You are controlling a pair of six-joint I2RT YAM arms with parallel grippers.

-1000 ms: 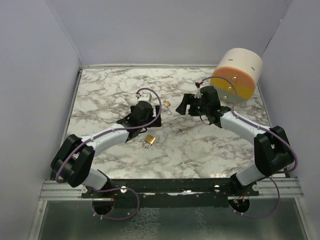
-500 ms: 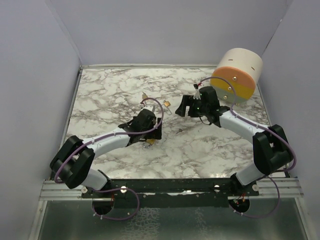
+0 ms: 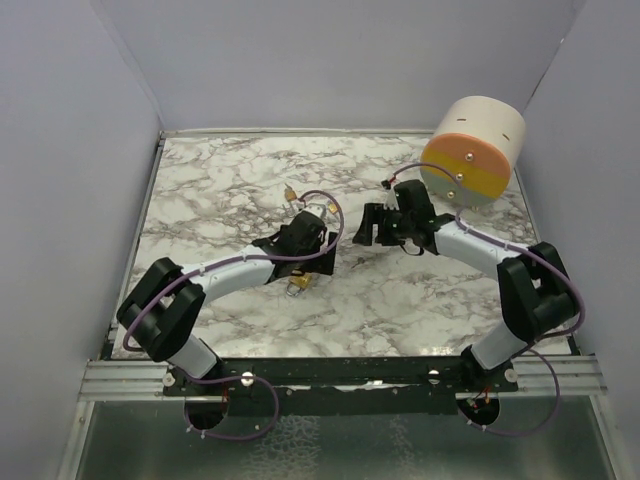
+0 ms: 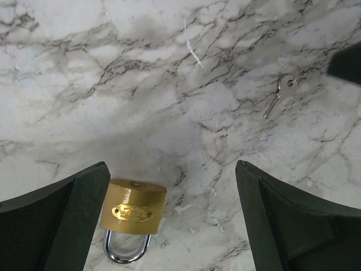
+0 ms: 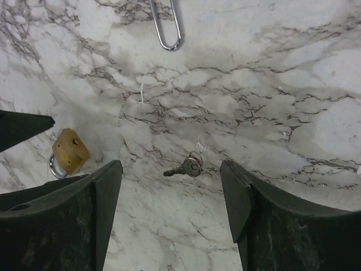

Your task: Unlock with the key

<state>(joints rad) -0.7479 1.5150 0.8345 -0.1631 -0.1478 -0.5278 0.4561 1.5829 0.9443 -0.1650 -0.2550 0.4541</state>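
Right wrist: silver shackle (image 5: 166, 25) past key (image 5: 186, 167); padlock (image 5: 70, 151) lower-left.

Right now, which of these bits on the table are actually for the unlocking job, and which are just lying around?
For the job: brass padlock; key on its ring; left pincer, open over the padlock; right pincer, open over the key.
Lying about: cream drum with orange and yellow face; long metal loop.
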